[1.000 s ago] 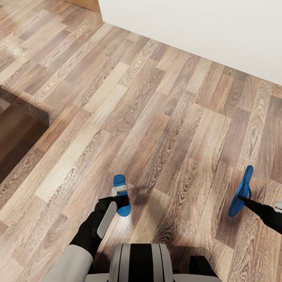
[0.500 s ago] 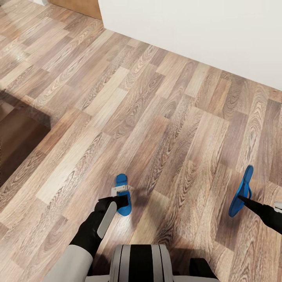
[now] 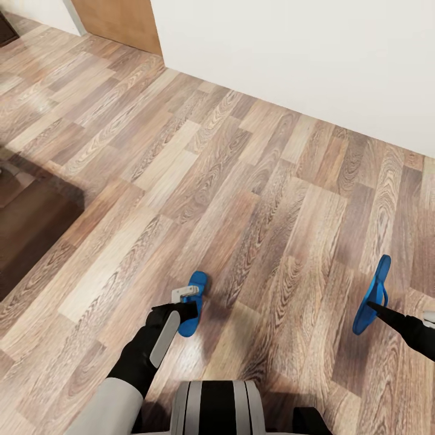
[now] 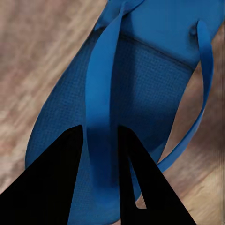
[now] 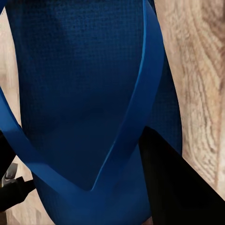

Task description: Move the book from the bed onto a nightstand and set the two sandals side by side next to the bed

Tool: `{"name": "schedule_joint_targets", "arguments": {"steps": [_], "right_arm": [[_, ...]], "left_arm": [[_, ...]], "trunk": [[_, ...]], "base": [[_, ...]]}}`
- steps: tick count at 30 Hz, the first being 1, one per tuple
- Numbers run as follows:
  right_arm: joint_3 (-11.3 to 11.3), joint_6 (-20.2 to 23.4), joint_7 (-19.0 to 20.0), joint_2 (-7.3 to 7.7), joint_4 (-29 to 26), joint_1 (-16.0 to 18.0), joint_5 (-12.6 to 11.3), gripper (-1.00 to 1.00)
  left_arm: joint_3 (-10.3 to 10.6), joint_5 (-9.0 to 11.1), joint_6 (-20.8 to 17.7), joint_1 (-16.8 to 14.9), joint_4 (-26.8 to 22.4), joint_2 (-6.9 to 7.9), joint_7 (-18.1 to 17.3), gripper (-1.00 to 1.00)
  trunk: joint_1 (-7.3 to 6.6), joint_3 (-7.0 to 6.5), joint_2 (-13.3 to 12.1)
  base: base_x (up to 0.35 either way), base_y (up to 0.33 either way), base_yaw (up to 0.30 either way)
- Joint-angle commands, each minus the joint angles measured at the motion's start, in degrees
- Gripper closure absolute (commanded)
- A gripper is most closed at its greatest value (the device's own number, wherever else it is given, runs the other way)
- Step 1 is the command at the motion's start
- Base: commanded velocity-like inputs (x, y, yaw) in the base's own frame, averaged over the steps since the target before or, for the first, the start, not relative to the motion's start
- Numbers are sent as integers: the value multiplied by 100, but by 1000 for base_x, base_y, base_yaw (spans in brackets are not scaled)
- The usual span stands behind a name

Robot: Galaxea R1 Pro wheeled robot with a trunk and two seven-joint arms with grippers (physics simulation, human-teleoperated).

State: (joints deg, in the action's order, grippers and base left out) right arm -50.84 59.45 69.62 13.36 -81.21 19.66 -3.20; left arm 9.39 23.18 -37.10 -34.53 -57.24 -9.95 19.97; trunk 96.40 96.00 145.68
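Observation:
Both blue sandals hang just above the wood-plank floor in the head view. My left gripper (image 3: 188, 306) is shut on the strap of one sandal (image 3: 197, 284), which tilts to the right. In the left wrist view the strap of this sandal (image 4: 140, 70) runs between the two black fingers (image 4: 61, 168). My right gripper (image 3: 371, 305) is shut on the other sandal (image 3: 378, 279), held on edge. A black finger (image 5: 171, 183) presses beside the strap of that sandal (image 5: 79, 70) in the right wrist view. The book is out of view.
A dark brown wooden piece of furniture (image 3: 27, 232) stands at the left edge; I cannot tell if it is the bed or a nightstand. A white wall (image 3: 302, 60) runs across the back, with a wooden door (image 3: 121, 21) at its left end. Open plank floor (image 3: 241, 181) lies ahead.
The camera has moved, so the floor slid down and more of the door came into view. The left sandal has swung in its grip, its far end now leaning right. The right sandal hangs as before.

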Motion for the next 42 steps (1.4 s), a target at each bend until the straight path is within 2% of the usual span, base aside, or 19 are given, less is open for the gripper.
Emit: {"name": "schedule_joint_targets", "arguments": {"steps": [1, 11, 15, 18, 22, 24, 26, 31, 39, 42], "right_arm": [[-5, 55, -7, 0, 0, 3, -14, 100], [-5, 55, -6, -1, 0, 3, -14, 100], [-5, 55, -9, 2, 0, 3, -14, 100], [-5, 55, -10, 1, 0, 5, -14, 100], [-5, 55, -23, 0, 5, 4, -14, 100], [-5, 55, -35, 4, 7, 3, -14, 100], [-8, 55, -46, 12, 8, 3, -13, 100], [-15, 55, -26, 17, 9, 3, -13, 100], [-17, 55, -12, 33, 7, 3, -6, 100], [-4, 55, -17, 28, 7, 3, -2, 100]], "left_arm": [[10, 46, -17, -2, -6, 2, 51, 100], [10, 55, -17, -2, -13, 2, 25, 100], [0, 118, -10, -2, -13, 14, -220, 100], [-33, 327, -2, -2, -8, 37, -866, 100], [-63, 459, -1, -2, -22, 292, -1745, 100], [-206, 484, -7, -2, -163, 381, -2022, 100], [-446, 497, -20, -2, -299, 427, -2259, 100], [-598, 501, -32, -2, -366, 442, -2389, 100], [-593, 494, -27, 6, -332, 434, -2401, 100], [-607, 494, -32, 12, -332, 478, -2405, 100]], "trunk": [[-3, -20, 0], [-29, -241, -14], [-39, -330, -19], [-47, -396, -23], [-57, -485, -28], [-62, -529, -31], [-68, -574, -34], [-80, -684, -40], [-101, -862, -51], [-109, -928, -55]], "base": [[0, 0, 0], [0, 0, 0], [0, 0, 0], [0, 0, 0], [0, 0, 0], [0, 0, 0], [0, 0, 0], [0, 0, 0], [0, 0, 0], [0, 0, 0]]}}
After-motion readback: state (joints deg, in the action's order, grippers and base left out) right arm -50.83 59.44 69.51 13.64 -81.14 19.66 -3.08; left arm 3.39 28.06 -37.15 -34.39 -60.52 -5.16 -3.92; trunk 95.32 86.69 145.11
